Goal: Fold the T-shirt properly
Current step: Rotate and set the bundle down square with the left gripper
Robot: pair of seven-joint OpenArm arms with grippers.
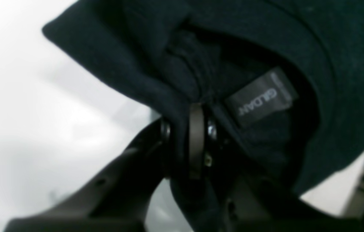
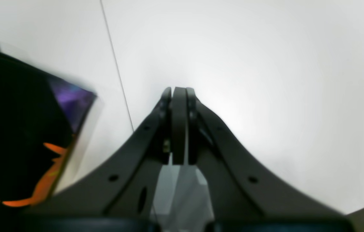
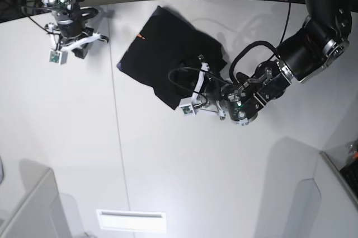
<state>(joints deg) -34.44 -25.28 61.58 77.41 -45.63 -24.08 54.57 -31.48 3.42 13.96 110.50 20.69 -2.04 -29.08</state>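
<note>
You were dealing with a soft, limp thing: the T-shirt [image 3: 168, 53] had no stiffness at all, so any part you lifted would sag and drag the rest after it. It looked light, and the knit cloth seemed unlikely to slip from a pinch, though a bunched fold is thick and can creep out of the pads. Nothing about it was fragile. Your best holds, as I judge it, were the seamed edges: the collar band, the shoulder seams and the bottom hem, since those carry a pull without stretching the body cloth.

The left gripper [image 1: 188, 135] was clenched on a gathered fold of the black cloth right beside the neck opening, its jaws nearly together with fabric squeezed between them. The neck tag [image 1: 260, 96], grey with pale lettering, sat just beside that pinch inside the collar. The right gripper [image 2: 178, 96] was closed on nothing, hanging over bare table [image 3: 84, 154] well apart from the shirt.

The shirt lay crumpled toward the far middle of the white table, a dark, roughly diamond-shaped heap with one corner pointing toward the right arm's side. It was black outside, with a coloured print. In the right wrist view its near edge [image 2: 14, 129] showed purple and orange print. No sleeve could be told apart in the heap.
</note>
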